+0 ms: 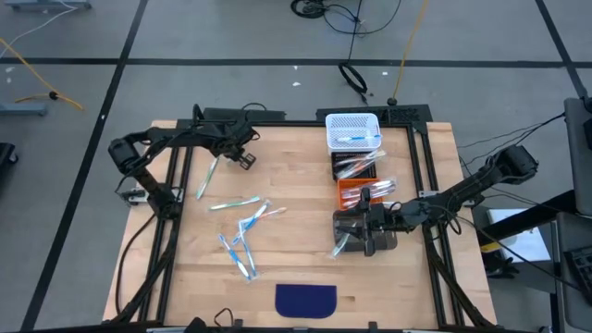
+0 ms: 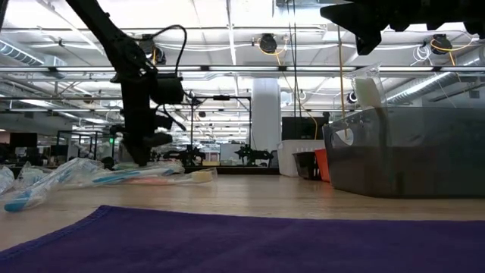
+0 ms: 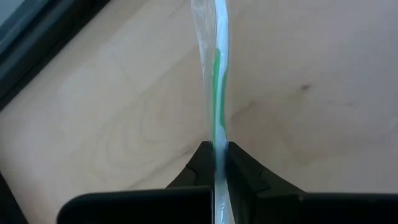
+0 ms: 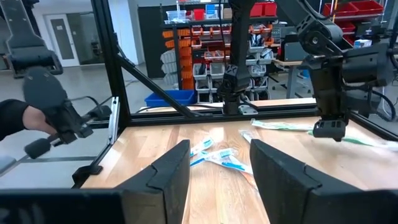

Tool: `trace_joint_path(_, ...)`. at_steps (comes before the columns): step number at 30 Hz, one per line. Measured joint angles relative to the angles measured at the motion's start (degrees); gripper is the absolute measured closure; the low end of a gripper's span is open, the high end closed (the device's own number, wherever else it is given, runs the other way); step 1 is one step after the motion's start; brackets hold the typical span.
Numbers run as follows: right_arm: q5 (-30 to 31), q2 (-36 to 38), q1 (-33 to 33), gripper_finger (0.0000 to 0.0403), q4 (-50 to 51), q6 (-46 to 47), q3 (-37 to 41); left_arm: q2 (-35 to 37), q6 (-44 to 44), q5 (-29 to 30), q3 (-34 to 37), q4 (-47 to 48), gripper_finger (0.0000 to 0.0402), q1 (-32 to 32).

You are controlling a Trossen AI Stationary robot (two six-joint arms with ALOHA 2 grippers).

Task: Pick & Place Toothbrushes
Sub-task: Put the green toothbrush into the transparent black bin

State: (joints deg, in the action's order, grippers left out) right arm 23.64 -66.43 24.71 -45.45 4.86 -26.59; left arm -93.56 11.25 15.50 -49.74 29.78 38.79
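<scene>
From above, the left gripper (image 1: 245, 157) sits at the table's far left, shut on a green wrapped toothbrush (image 1: 207, 178); the right gripper (image 1: 363, 233) hovers above the dark bin (image 1: 388, 240). Left wrist: fingers (image 3: 245, 171) clamp the wrapped toothbrush (image 3: 217, 93). Right wrist: fingers (image 4: 168, 168) part open.

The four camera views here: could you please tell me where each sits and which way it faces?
High view: overhead, looking straight down; both arms, left hand, right hand over the dark bin.
Low view: table height, looking across; left arm beside toothbrushes.
Left wrist view: behind its fingers, shut on a green toothbrush.
Right wrist view: behind open fingers, facing the left hand.
Shared: loose toothbrushes.
</scene>
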Motion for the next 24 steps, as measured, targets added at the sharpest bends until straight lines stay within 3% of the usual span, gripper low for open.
trace_joint_path(12,0.0,0.0,0.0,0.0247,0.04,0.0,0.0,14.41,-0.26,-4.78,-0.04,-2.29,0.0391,-8.7)
trace_joint_path(18,0.02,0.0,0.0,0.0247,0.07,0.0,0.0,20.55,-2.22,-11.14,-0.09,-9.19,0.0396,-14.81)
trace_joint_path(24,0.05,0.0,0.0,0.0248,0.0,0.0,0.0,22.12,-3.1,-17.26,-0.11,-18.69,0.039,-21.24)
